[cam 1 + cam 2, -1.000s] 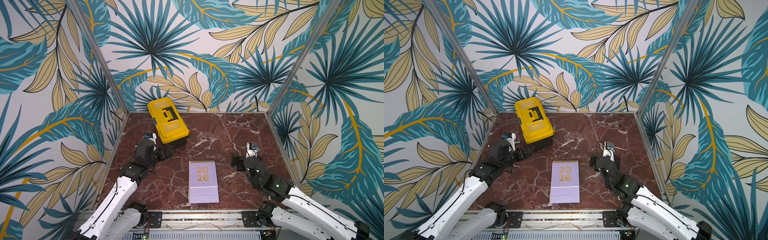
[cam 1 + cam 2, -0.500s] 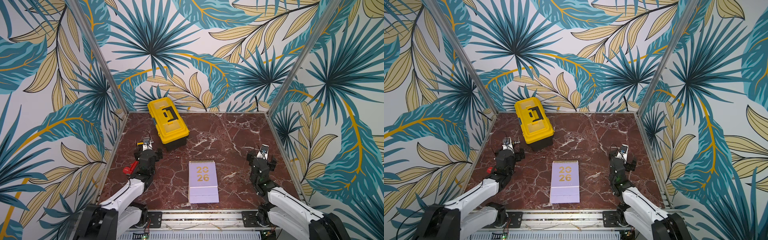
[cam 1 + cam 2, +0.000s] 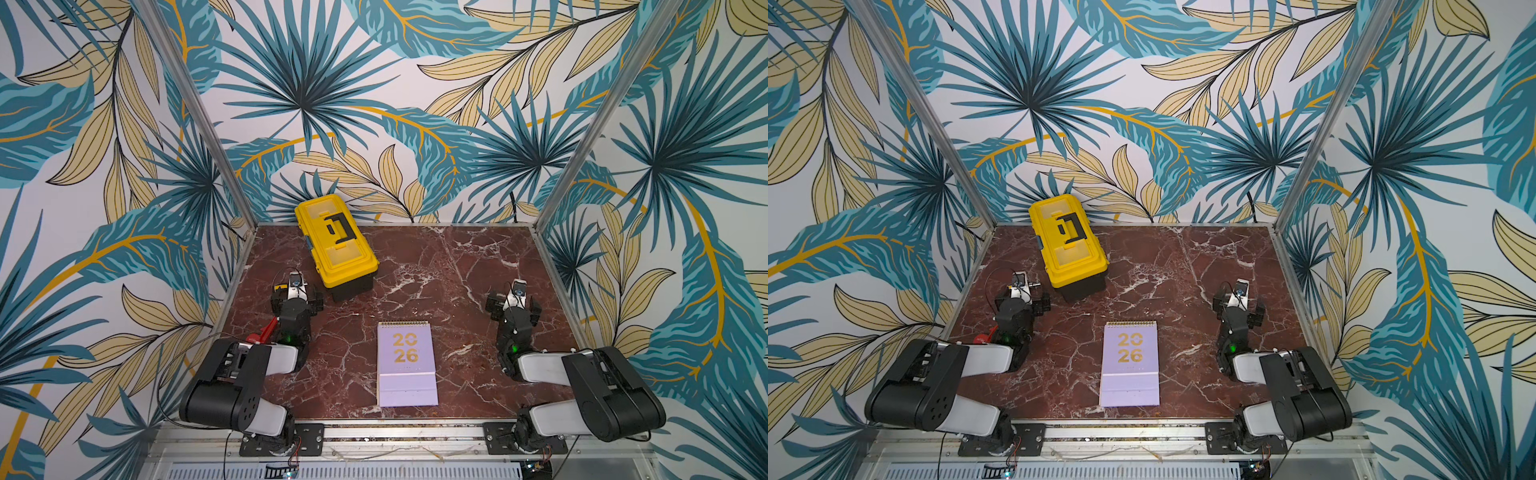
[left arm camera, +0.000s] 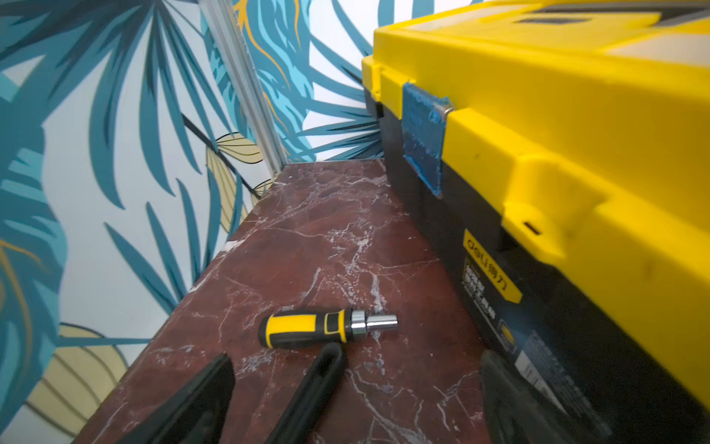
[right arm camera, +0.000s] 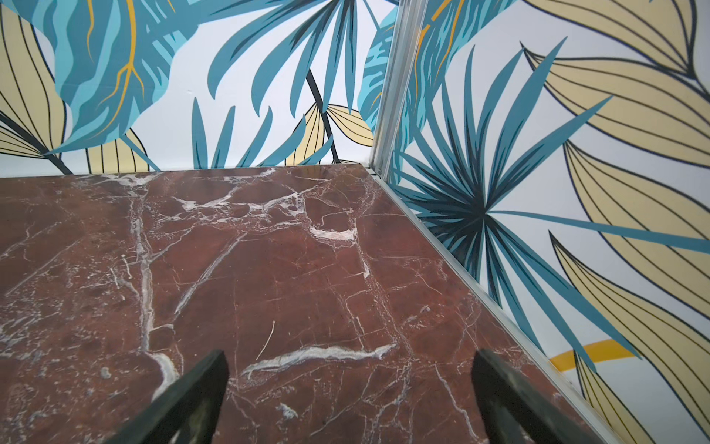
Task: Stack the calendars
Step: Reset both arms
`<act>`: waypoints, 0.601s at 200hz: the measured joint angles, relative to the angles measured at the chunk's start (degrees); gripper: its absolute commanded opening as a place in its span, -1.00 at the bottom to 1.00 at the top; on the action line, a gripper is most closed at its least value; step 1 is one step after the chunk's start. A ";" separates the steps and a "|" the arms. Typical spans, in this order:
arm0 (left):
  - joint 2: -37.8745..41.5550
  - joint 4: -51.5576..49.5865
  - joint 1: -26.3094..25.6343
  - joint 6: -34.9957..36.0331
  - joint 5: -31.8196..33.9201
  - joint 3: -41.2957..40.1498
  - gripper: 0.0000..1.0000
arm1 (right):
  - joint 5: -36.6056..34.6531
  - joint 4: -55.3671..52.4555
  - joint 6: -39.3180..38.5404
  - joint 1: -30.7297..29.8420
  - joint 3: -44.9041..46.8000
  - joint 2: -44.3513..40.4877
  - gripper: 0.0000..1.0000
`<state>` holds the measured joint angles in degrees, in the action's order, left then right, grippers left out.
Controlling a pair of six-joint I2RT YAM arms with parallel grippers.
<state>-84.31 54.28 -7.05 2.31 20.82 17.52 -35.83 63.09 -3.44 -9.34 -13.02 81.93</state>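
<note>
A lilac calendar (image 3: 407, 361) (image 3: 1129, 363) with a gold "2026" cover lies flat near the front middle of the marble table, spiral edge toward the back. Only this one cover shows, and neither wrist view shows it. My left gripper (image 3: 297, 293) (image 3: 1021, 297) (image 4: 357, 361) rests open at the left, well apart from the calendar, facing the back wall. My right gripper (image 3: 515, 299) (image 3: 1237, 303) (image 5: 349, 357) rests open at the right, with only bare marble between its fingers.
A yellow toolbox (image 3: 336, 241) (image 3: 1069, 241) (image 4: 557, 153) stands at the back left, close to my left gripper. A yellow-and-black screwdriver handle (image 4: 319, 328) lies just ahead of that gripper, with a black elongated piece (image 4: 311, 388) between its fingers. A red tool (image 3: 262, 332) pokes out beside the left arm.
Both arms have folded back toward the front corners. The grippers pulled away from the middle and now face the back wall. The calendar and toolbox have not moved.
</note>
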 measured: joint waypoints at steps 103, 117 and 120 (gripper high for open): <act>-3.89 3.26 3.61 -0.66 -9.51 1.40 0.99 | 8.96 -4.66 2.58 4.37 -6.40 4.13 0.99; -3.89 3.06 3.78 -1.09 -9.07 1.77 0.99 | 9.18 -5.70 2.84 4.55 -6.73 4.13 0.99; -3.89 3.02 3.78 -1.18 -8.98 1.81 0.99 | 9.22 -5.95 2.95 4.57 -6.75 4.13 0.99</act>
<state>-88.20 57.30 -3.27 1.13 11.84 19.33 -26.61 57.14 -0.49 -4.78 -19.77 86.06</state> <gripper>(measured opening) 0.995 0.996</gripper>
